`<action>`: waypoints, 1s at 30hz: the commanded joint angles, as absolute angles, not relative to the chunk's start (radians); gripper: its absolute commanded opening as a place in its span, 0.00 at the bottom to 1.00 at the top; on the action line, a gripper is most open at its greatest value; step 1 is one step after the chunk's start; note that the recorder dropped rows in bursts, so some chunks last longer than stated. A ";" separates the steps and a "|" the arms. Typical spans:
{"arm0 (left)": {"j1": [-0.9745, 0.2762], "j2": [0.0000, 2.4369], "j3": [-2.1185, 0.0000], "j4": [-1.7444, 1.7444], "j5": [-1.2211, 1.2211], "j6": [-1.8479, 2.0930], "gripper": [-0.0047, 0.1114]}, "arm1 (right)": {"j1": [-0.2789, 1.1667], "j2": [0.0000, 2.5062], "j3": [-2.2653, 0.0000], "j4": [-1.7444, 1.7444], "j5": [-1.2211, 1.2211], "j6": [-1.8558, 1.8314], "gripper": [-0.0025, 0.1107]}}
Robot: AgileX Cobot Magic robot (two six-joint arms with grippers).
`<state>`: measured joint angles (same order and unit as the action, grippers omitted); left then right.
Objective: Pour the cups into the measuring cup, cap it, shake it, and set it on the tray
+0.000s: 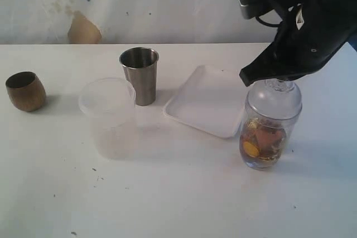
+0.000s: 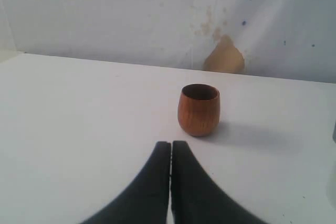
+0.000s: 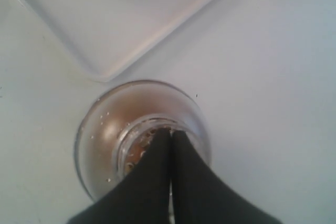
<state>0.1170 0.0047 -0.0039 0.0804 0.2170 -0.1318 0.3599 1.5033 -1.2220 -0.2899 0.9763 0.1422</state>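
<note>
Measuring cup [image 1: 265, 132] is on the desk [image 1: 167, 193] just beside the tray [image 1: 189, 104], not on it yet. Lid [image 1: 273, 101] is on, brownish stuff inside. Right hand [image 3: 170, 132] is clenched w/ nothing between the fingers, tips right at the lid's neck. Prob pressing the cap home, can't tell if it's touching tbh. Left hand [image 2: 171, 144] also clenched, empty, facing the wood cup [image 2: 199, 109]. Steel cup [image 1: 140, 76] and frosted cup [image 1: 109, 118] stand to the tray's left, out of the way. Desk is white w/ dark specks. Wall [image 1: 167, 4] behind is white and stained, w/ a tan patch [image 1: 83, 29].
</note>
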 commanded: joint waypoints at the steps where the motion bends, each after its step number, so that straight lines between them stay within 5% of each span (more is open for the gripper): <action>1: 0.118 0.000 0.000 0.084 0.204 -0.132 0.05 | 0.358 1.542 -1.166 -0.244 0.992 0.134 0.02; 16: 0.118 0.000 0.000 0.084 0.204 -0.132 0.05 | 0.358 1.373 -1.167 -0.271 0.799 0.109 0.05; 18: 0.118 0.000 0.000 0.084 0.204 -0.132 0.05 | 0.358 1.345 -1.167 -0.285 0.779 0.109 0.14; 25: 0.118 0.000 0.000 0.084 0.204 -0.132 0.05 | 0.358 1.255 -1.167 -0.313 0.739 0.109 0.78; 30: 0.118 0.000 0.000 0.084 0.204 -0.132 0.05 | 0.358 1.223 -1.165 -0.313 0.743 0.109 0.85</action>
<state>0.1170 0.0047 -0.0039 0.0804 0.2170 -0.1318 0.3599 1.2385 -1.1728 -0.3007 0.7506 0.1133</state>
